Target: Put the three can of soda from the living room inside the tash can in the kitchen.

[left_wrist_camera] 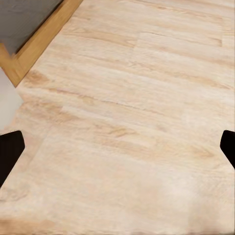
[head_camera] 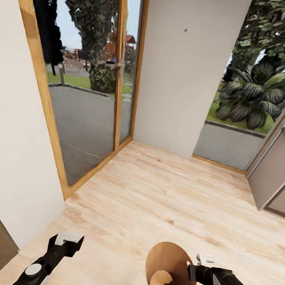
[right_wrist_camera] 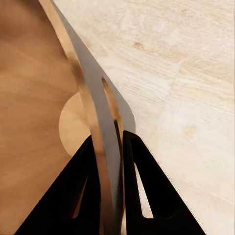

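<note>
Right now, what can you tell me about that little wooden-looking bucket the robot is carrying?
The trash can is a small round tapered bucket, wood-brown inside with a flat round bottom, grey outside. It looks empty. It hangs above the light wood floor, its opening facing the head camera. The right gripper pinches its rim, one finger inside the wall and one outside.

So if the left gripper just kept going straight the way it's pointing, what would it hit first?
Probably the bare wood floor. The left gripper is open with nothing between its fingers, though how far off the floor lies is unclear.
</note>
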